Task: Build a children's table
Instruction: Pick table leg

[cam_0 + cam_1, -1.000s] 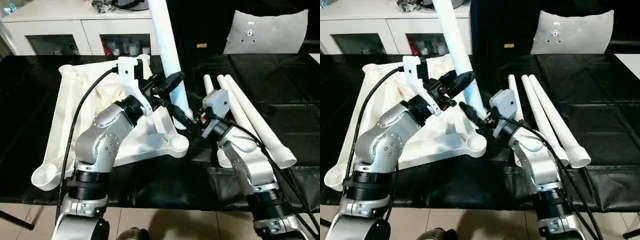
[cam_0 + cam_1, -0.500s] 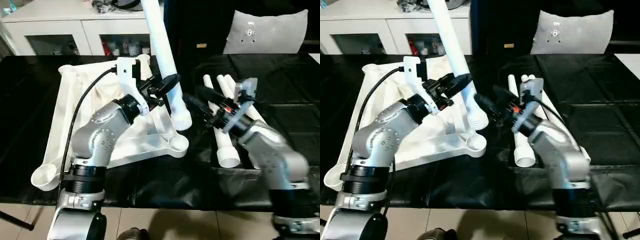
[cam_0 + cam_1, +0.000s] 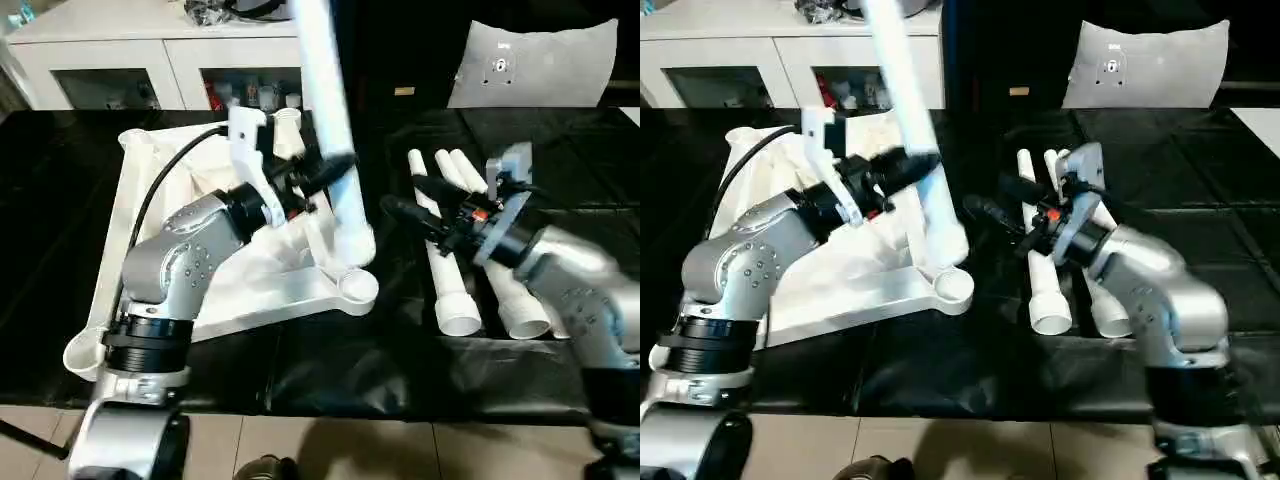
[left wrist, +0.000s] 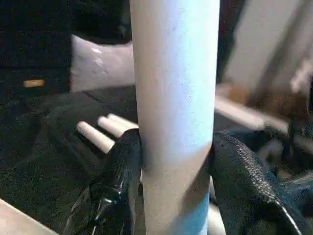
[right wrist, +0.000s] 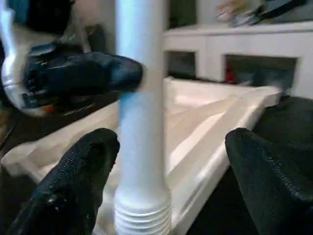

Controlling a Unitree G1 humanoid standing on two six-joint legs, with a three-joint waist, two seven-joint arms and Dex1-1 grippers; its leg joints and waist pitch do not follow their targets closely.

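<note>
Black sheeting covers the worktop (image 3: 330, 370) in front of you, and everything sits on it. Nearest to you, your two silver forearms reach forward. Your left gripper (image 4: 176, 171) is closed on a long white tapered plastic table leg (image 3: 335, 130); in the left wrist view its two black fingers (image 4: 120, 181) press against opposite sides of the shaft. That leg stands nearly upright, leaning a little, with its threaded lower end (image 5: 142, 215) hanging just above the near right corner socket (image 3: 357, 287) of the white rectangular plastic table top (image 3: 180, 230). You cannot tell whether the thread touches the socket rim.

The table top lies underside up beneath and beyond your left gripper, its raised ribs and round corner sockets facing the ceiling.

Your right gripper (image 3: 405, 205) has its jaws spread wide and holds nothing. It points across at the held leg from just beside it; in the right wrist view one black finger (image 5: 73, 181) sits on each side of the shaft, both clear of it.

Under and beyond your right gripper, three more white tapered legs (image 3: 455, 250) lie side by side on the sheeting, flared ends toward you.

Farther off, behind the worktop, stand a white cabinet (image 3: 120, 60) with glass doors and a grey cushion (image 3: 540, 65).
</note>
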